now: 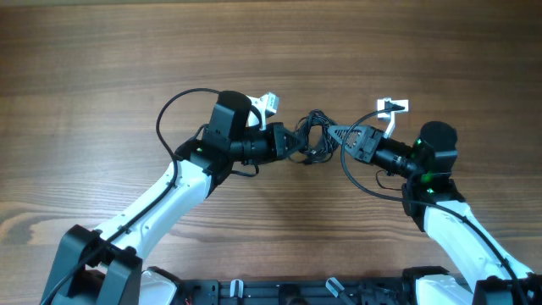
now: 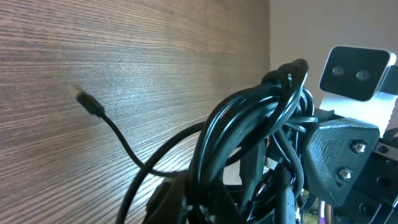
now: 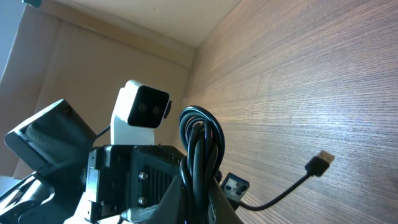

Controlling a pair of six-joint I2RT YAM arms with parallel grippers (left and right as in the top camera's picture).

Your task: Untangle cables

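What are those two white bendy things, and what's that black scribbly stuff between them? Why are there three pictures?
They are two robot arms on a wooden table. One picture looks down from above; the other two come from small cameras on each arm's wrist. Each arm ends in a two-finger pincher. The left gripper and the right gripper meet in the middle, both shut on the cables, a knotted bunch of thin dark wires. Up close, the loops look glossy, and one loose end with a tiny plug hangs free.

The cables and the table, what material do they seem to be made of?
The cables: probably wire in a smooth, glossy dark plastic or rubber jacket; light streaks run along the loops. The table: wood or wood-look laminate, matte, with fine parallel grain.
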